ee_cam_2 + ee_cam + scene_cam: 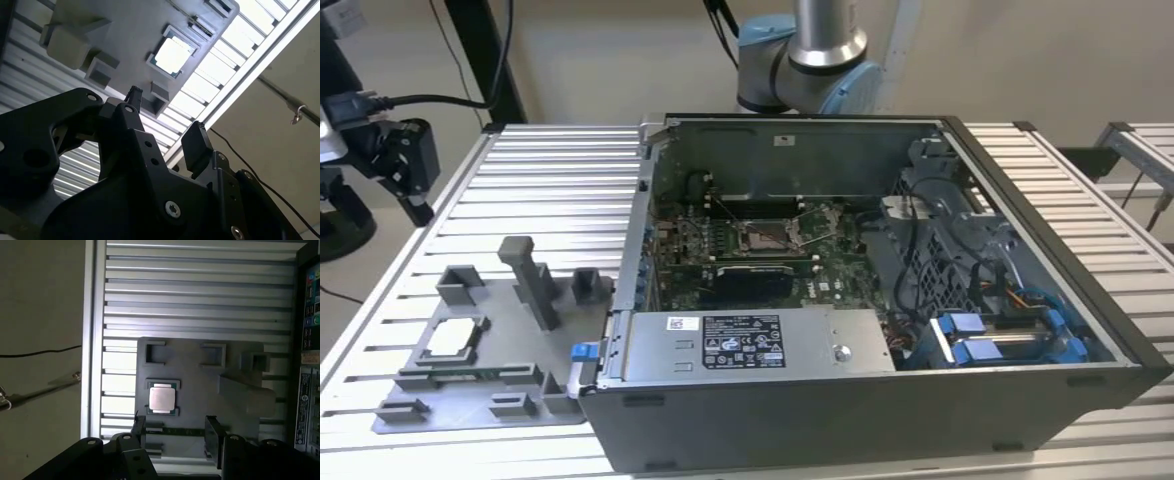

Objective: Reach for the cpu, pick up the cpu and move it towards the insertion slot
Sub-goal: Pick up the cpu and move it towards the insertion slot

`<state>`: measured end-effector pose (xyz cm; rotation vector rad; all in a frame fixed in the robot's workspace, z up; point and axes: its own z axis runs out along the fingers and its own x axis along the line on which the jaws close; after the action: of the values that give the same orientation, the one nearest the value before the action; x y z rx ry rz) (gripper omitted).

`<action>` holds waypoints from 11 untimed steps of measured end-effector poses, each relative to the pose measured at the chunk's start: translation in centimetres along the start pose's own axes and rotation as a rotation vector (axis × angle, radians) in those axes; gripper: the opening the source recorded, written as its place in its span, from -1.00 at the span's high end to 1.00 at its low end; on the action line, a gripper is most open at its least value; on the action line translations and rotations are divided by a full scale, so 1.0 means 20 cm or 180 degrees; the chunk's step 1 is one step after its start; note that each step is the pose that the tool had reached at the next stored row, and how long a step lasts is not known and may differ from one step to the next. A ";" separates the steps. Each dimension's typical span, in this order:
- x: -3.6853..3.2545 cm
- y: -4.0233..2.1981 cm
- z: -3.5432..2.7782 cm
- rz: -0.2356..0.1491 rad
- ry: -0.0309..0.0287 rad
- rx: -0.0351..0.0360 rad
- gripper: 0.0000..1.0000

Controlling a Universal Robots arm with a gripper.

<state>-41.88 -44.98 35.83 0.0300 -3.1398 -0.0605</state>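
Black fingers spread apart and empty, my hand (174,426) hangs over the grey fixture plate (200,385) on the slatted table (200,290). The cpu (162,399) lies flat in its nest just ahead of my fingertips, off-centre toward one finger. It is outside the computer case (854,410) and well apart from the insertion slot (767,236).

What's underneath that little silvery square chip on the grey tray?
The cpu lies in a framed seat on the grey fixture plate, which rests on the slatted metal table. The seat's floor directly beneath the chip is covered by it.
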 end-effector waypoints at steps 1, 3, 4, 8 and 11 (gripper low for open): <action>0.000 0.000 0.003 0.0000 0.0000 0.0000 -1.00; 0.000 0.000 0.008 0.0000 0.0001 0.0000 -1.00; 0.000 0.000 0.010 0.0000 0.0001 0.0000 -1.00; 0.000 -0.001 0.019 0.0000 0.0001 0.0000 -1.00; 0.000 -0.001 0.025 0.0000 0.0001 0.0000 -1.00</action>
<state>-41.88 -44.97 35.32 0.0299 -3.1394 -0.0605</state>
